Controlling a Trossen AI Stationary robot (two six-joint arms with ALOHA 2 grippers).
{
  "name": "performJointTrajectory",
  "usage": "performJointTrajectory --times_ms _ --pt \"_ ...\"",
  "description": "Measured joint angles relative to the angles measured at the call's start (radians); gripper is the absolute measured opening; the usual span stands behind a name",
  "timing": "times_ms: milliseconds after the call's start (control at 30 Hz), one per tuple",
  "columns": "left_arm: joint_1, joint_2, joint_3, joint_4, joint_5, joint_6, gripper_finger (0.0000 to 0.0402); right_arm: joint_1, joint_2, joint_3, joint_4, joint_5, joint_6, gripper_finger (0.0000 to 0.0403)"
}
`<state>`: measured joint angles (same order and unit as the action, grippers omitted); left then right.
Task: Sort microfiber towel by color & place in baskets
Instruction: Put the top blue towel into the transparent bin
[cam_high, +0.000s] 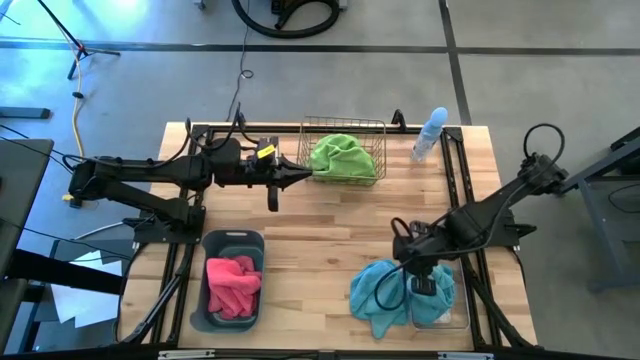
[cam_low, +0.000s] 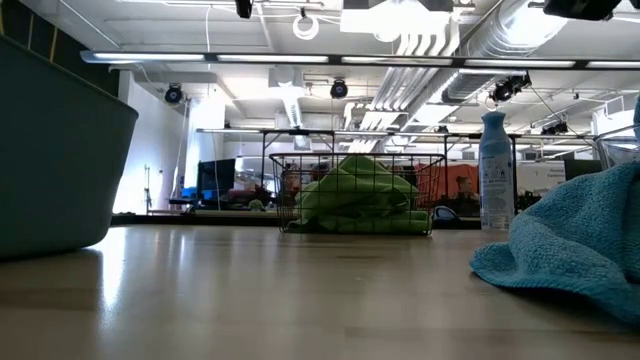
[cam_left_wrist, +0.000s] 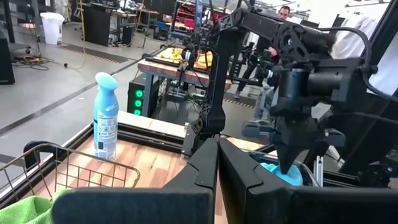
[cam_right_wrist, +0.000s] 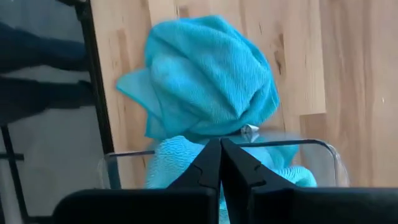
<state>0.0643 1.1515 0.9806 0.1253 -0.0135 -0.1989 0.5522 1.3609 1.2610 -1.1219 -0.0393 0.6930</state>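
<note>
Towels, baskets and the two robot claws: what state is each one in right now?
Green towel: bunched inside the wire basket.
Pink towel: crumpled inside the dark tub.
Blue towels: one in the clear tub, the other bunched on the table beside it.
Spray bottle: upright.
Left gripper: shut, empty, beside the wire basket.
Right gripper: shut, empty, over the clear tub.

The table (cam_high: 330, 230) is seen from overhead and level from its surface; both views share the wire-mesh basket (cam_high: 343, 150). Wrist views sit close.
</note>
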Motion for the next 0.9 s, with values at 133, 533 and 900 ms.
performJointTrajectory --times_ms 133,533,900 --pt "0.0 0.0 0.0 0.0 0.0 0.0 0.0 0.006 0.037 0.0 -0.043 -0.044 -0.021 0.0001" --pt "0.0 0.0 0.0 -0.003 0.0 0.0 0.0 0.042 0.013 -0.179 0.077 -0.151 0.091 0.0" --pt "0.001 0.0 0.0 -0.006 -0.028 0.0 0.0 0.1 -0.028 -0.232 -0.002 -0.123 0.137 0.0"
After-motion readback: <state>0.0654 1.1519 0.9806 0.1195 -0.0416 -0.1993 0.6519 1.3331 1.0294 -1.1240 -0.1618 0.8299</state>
